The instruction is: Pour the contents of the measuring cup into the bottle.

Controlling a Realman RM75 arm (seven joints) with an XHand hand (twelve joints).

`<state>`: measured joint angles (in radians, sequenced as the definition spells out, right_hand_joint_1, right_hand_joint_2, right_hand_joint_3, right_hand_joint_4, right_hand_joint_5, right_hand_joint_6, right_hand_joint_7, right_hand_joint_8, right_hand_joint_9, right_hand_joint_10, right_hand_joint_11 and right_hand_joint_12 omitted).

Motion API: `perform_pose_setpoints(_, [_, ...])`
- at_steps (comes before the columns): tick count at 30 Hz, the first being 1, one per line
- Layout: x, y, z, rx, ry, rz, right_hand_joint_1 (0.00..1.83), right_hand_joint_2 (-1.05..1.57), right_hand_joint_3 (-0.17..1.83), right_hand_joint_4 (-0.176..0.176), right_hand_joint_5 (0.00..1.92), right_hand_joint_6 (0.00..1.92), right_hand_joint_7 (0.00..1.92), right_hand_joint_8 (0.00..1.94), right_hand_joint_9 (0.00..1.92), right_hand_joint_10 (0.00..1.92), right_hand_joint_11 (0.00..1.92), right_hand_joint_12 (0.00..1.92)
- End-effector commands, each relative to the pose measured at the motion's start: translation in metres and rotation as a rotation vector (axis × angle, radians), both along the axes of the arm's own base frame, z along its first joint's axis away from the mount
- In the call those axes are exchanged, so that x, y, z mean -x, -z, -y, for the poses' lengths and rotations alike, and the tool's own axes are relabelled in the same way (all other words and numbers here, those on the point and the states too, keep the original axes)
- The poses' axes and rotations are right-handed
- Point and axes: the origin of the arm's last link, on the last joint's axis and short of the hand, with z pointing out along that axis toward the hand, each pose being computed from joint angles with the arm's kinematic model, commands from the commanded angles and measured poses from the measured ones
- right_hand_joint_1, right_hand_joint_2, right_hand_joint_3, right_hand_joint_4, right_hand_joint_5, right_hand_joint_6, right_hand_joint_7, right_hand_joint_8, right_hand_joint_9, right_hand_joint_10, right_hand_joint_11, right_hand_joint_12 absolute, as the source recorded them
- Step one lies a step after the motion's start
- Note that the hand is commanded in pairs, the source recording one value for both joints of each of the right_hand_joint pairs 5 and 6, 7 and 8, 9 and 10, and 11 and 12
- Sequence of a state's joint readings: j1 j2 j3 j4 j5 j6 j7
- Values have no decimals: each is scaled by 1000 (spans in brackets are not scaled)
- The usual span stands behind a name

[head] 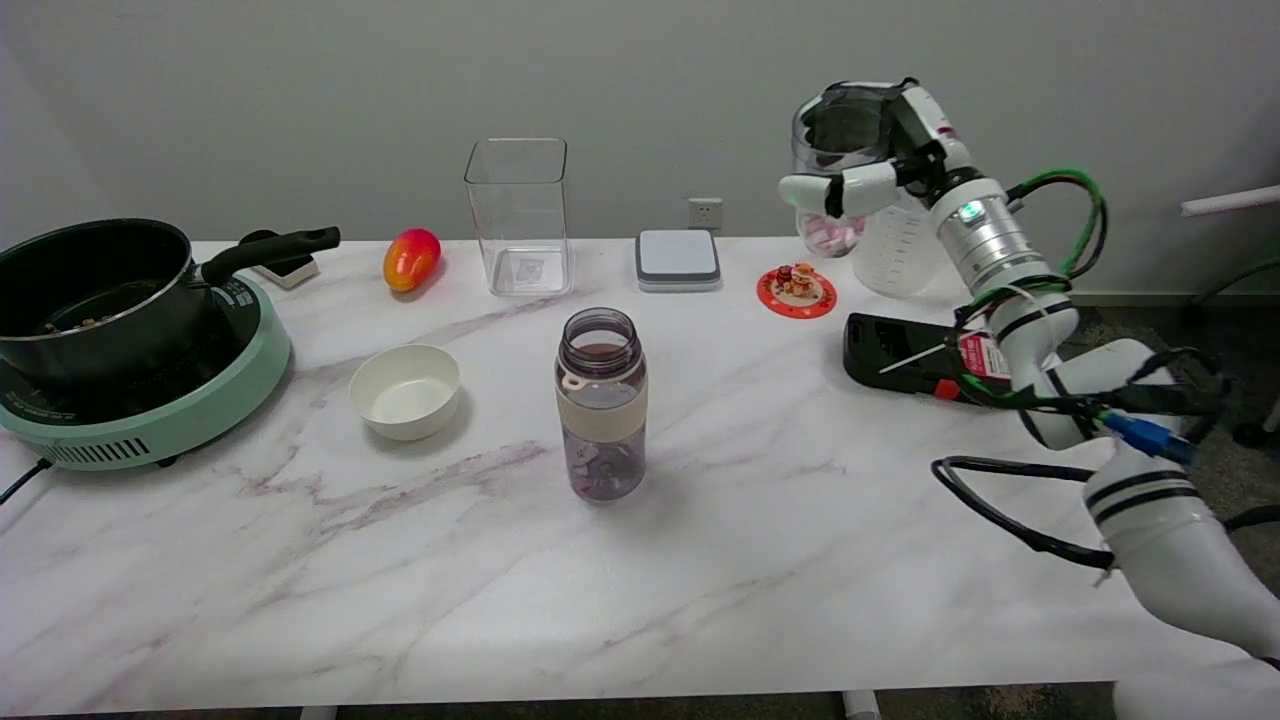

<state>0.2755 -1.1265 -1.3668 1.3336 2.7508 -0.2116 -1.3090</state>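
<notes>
A clear bottle (601, 400) with a beige band stands open and upright at the table's middle, with some pink and white pieces at its bottom. My right hand (885, 165) is raised at the upper right, well to the right of the bottle and higher than it. It grips a small clear measuring cup (832, 160), held roughly upright. Pink and white pieces (828, 235) lie in the cup's bottom.
A large clear jug (895, 260) stands behind the held cup. A black device (900, 360), a red coaster with a figurine (797, 287) and a grey-white box (678, 259) lie nearby. A square clear container (518, 215), fruit (411, 258), white bowl (405, 390) and pot on cooker (120, 330) stand to the left.
</notes>
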Motion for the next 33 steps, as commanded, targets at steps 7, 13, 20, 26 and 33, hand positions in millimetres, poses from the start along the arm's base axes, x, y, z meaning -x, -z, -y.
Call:
perform_pose_setpoints(7, [-28,78,-63,-102,34,-292,1456,590,806,0,1158,1158,1370,1370,1258,1258,1008,1008])
perform_pose_setpoints(13, [-19,102,-64,-132,28,-484,1458,670,770,0,1192,1192,1392,1392,1283,1283,1030,1030])
perform_pose_setpoints(20, [-12,118,-65,-124,19,-688,1460,687,779,0,1196,1196,1393,1393,1282,1282,1035,1035])
perform_pose_setpoints(26, [-20,124,-69,-90,-64,-945,1478,566,868,0,1149,1149,1357,1357,1245,1245,997,997])
perform_pose_setpoints(33, [-23,131,-72,-100,-118,-1022,1481,529,893,0,1156,1156,1351,1351,1239,1239,987,987])
